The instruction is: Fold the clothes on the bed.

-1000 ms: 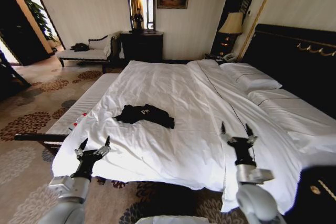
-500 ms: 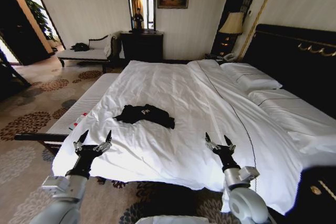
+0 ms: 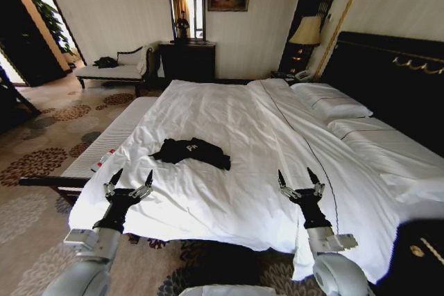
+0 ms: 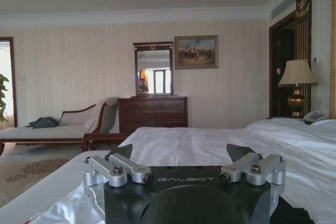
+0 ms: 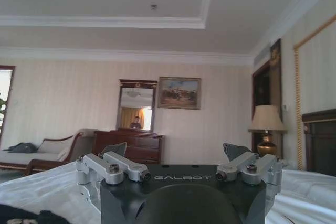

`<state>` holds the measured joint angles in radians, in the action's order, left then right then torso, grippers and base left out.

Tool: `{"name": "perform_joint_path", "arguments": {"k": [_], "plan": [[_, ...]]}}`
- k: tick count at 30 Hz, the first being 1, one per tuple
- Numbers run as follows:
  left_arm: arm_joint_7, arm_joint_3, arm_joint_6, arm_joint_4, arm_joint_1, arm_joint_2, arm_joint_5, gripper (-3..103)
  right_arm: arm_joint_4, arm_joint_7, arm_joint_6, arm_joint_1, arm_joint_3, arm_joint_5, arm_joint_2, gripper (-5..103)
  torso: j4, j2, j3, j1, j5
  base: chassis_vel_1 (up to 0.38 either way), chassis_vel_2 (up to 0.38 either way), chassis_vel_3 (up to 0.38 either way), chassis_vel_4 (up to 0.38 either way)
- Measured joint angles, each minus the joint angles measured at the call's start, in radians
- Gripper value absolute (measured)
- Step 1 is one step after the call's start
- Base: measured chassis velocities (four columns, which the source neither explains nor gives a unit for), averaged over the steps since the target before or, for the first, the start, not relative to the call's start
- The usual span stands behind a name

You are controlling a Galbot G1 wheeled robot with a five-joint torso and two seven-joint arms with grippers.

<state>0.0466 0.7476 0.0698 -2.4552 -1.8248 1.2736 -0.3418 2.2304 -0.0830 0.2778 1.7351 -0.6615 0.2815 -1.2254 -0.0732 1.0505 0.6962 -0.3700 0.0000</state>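
Head view: a black T-shirt [image 3: 191, 152] lies crumpled on the white duvet of the bed [image 3: 263, 129], towards the bench-side half and well short of the pillows [image 3: 331, 105]. Its long axis runs roughly across the view, from a bunched end on the robot's left to a dark fold trailing right. Small white lettering sits on its chest. Both arms reach over the near edge of the mattress. The left gripper [image 3: 129, 182] hangs over the near left corner with its fingers spread wide and nothing between them; the right gripper [image 3: 300, 181] hovers over the sheet, likewise spread and empty. The shirt lies ahead of both and between them, well apart from each, though nearer the left one, so I judge the left arm has the shorter reach.

Left wrist view: the left gripper's fingers [image 4: 247, 163] stand wide apart, holding nothing. "GALBOT" is printed on its black body. A dark sliver by the gripper body may be the shirt. Beyond are a dresser [image 4: 153, 114], mirror and painting.

Right wrist view: the right gripper's fingers [image 5: 113, 163] are fully parted and empty, with "GALBOT" again legible. A scrap of black fabric [image 5: 23, 216] shows on the sheet beside the gripper body.
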Motion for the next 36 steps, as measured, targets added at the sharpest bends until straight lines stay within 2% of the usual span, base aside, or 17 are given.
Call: {"name": "perform_joint_path", "arguments": {"k": [3, 7, 18, 21, 25, 30, 36], "plan": [[-0.008, -0.007, -0.003, 0.002, -0.005, 0.006, 0.006, 100, 0.006, -0.053, -0.038, -0.014, 0.003, 0.036, -0.007, 100, 0.0, 0.0, 0.0, 0.0, 0.0002, 0.0, 0.0, 0.0, 0.0], [-0.01, 0.006, -0.001, 0.002, -0.005, 0.006, 0.002, 100, 0.008, -0.073, -0.053, -0.026, -0.014, 0.061, 0.0, 100, 0.0, 0.0, 0.0, 0.0, 0.0001, 0.0, 0.0, 0.0, 0.0], [-0.01, 0.078, 0.023, 0.015, 0.035, -0.028, -0.073, 100, -0.002, -0.065, -0.041, -0.053, -0.063, 0.085, 0.016, 100, 0.0001, 0.0, 0.0, 0.0, 0.0001, 0.0, 0.0, 0.0, 0.0], [-0.017, 0.108, 0.039, 0.034, 0.073, -0.079, -0.114, 100, 0.003, -0.057, -0.037, -0.045, -0.07, 0.086, 0.031, 100, -0.0003, 0.0, 0.0, 0.0, -0.0001, 0.0, 0.0, 0.0, 0.0], [-0.046, 0.105, 0.037, 0.037, 0.069, -0.106, -0.121, 100, 0.004, -0.054, -0.036, -0.046, -0.076, 0.091, 0.043, 100, -0.0001, 0.0, 0.0, 0.0, 0.0, 0.0, 0.0, 0.0, 0.0], [-0.079, 0.071, 0.022, 0.026, 0.053, -0.087, -0.1, 100, 0.002, -0.054, -0.035, -0.047, -0.073, 0.088, 0.037, 100, 0.0, 0.0, 0.0, 0.0, 0.0, 0.0, 0.0, 0.0, 0.0], [-0.082, 0.066, 0.011, 0.017, 0.042, -0.074, -0.092, 100, -0.003, -0.053, -0.031, -0.051, -0.07, 0.086, 0.033, 100, 0.0, 0.0, 0.0, 0.0, 0.0001, 0.0, 0.0, 0.0, 0.0]]}}
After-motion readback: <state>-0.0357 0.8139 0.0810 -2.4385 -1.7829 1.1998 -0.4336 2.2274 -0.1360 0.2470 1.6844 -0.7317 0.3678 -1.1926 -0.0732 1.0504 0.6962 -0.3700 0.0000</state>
